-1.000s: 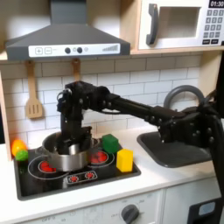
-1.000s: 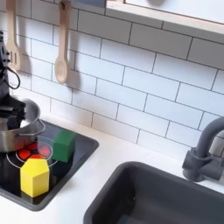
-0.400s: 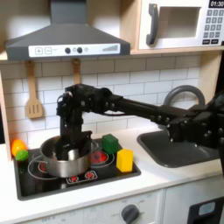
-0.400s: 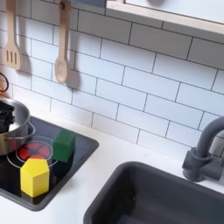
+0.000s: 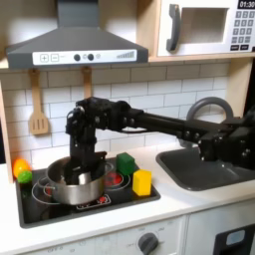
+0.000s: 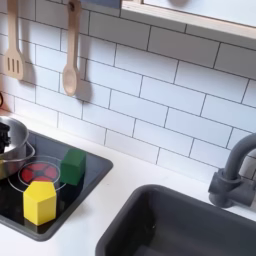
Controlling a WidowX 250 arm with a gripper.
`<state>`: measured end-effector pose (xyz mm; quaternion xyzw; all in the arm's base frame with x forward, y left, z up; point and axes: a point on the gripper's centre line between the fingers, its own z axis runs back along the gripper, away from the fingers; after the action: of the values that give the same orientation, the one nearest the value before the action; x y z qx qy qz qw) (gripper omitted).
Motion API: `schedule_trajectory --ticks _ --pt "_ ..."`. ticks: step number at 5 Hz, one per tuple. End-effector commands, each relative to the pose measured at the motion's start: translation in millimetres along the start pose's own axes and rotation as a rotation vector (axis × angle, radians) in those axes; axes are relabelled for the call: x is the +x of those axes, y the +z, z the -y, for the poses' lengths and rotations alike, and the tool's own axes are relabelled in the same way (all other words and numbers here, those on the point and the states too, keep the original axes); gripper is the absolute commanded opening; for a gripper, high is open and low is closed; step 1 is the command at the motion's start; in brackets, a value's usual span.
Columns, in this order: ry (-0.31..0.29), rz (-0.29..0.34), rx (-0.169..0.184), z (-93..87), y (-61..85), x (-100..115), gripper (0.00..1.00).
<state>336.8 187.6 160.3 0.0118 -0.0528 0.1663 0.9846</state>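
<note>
A silver pot [image 5: 72, 185] sits on the black toy stove [image 5: 100, 204], over the front left red burner. My gripper [image 5: 83, 162] reaches down into the pot and is open; the fingers are hard to make out. In the second exterior view the pot [image 6: 9, 138] lies at the left edge, partly cut off. A green block [image 5: 126, 163] stands right of the pot, with a yellow block [image 5: 142, 181] in front of it. Both blocks, green [image 6: 73, 165] and yellow [image 6: 40, 202], stand apart from the pot.
A dark sink [image 5: 204, 169] with a grey faucet [image 5: 205, 108] lies to the first exterior view's right. A wooden spatula [image 5: 39, 105] and a spoon [image 6: 70, 60] hang on the tiled wall. A yellow and green toy [image 5: 20, 169] sits at the stove's left edge.
The pot and my gripper have shifted together forward on the stove. In the second exterior view the pot has slid toward the left edge. The blocks have not moved.
</note>
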Motion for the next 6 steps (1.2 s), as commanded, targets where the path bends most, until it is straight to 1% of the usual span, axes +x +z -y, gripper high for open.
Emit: schedule_trajectory --ticks 1,2,3,4,5,6 --pt "0.000 0.027 0.003 0.0 0.2 5.9 1.00" --pt "0.013 0.044 0.014 -1.7 -3.0 11.3 1.00" --pt "0.036 0.053 0.011 -1.0 -2.0 21.7 1.00" --pt "0.056 0.085 0.016 -3.5 7.5 29.8 1.00" --pt "0.073 0.071 0.016 -5.3 2.3 35.9 1.00" --pt "0.085 0.086 0.010 -5.7 10.3 37.3 1.00"
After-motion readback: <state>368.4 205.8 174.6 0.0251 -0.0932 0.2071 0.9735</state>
